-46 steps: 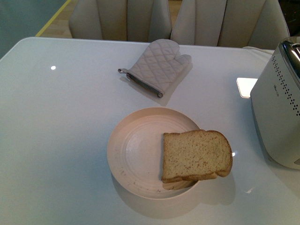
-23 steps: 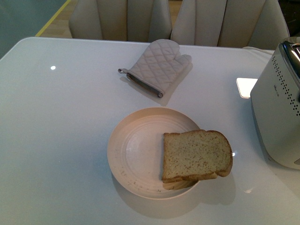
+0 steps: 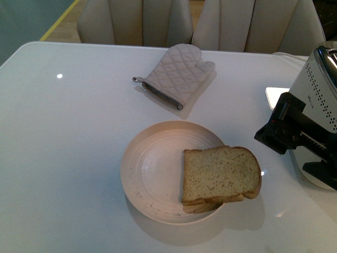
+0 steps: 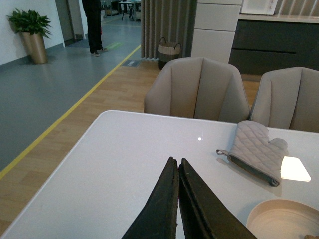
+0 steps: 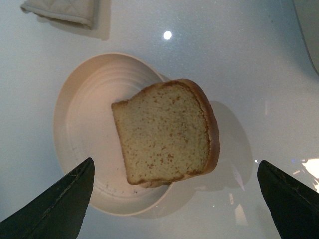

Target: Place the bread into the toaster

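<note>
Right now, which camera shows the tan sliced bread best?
Right wrist view: the tan, brown-crusted sliced bread sits central, seen from above. Front view shows it smaller, obliquely. Left wrist view shows practically none of it.

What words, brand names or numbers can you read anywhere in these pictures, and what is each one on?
On the side of the toaster: one small dark mark, possibly a brand name, too small and blurred to read.
On the oven mitt, the plate and the bread: no text shows.
Nothing else is legible in any view.
</note>
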`<state>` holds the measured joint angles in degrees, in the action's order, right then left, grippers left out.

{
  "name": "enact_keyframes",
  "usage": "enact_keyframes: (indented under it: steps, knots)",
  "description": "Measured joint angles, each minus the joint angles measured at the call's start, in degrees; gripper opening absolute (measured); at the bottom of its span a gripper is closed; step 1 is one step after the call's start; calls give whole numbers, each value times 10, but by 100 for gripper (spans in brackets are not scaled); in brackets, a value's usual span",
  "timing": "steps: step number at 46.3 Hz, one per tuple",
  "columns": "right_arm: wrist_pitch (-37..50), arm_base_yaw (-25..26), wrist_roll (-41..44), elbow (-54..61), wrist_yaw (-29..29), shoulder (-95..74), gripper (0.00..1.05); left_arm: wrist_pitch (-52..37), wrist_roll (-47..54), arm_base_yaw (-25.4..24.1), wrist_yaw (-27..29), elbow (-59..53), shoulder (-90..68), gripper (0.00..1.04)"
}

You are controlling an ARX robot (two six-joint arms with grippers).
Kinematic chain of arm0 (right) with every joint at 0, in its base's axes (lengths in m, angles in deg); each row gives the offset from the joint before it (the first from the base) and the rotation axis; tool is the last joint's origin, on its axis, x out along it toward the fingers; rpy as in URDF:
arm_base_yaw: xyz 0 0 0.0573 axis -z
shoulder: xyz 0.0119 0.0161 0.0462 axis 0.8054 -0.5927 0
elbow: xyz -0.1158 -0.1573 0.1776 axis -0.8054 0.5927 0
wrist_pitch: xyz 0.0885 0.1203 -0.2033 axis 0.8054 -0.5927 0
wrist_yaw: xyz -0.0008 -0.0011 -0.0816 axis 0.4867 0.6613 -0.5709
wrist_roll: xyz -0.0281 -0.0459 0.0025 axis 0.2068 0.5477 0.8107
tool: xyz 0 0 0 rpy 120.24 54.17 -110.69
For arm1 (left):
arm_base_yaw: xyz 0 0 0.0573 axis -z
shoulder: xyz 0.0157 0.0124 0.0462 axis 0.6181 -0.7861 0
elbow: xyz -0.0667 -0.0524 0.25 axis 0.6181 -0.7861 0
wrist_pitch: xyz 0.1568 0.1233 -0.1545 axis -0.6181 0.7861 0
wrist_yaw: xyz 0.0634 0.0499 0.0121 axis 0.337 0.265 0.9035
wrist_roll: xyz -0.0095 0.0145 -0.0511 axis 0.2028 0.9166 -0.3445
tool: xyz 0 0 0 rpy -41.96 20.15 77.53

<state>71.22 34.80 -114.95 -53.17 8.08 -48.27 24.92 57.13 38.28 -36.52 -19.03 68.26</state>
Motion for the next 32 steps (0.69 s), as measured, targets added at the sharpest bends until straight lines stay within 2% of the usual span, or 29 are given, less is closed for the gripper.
enact_keyframes:
  steps: [15,32]
  knots:
    - [50,29,-21,-26,23,-142,96,11,0,0,0,0,26,3]
    - [102,32,-32,-65,54,-242,96,11,0,0,0,0,26,3]
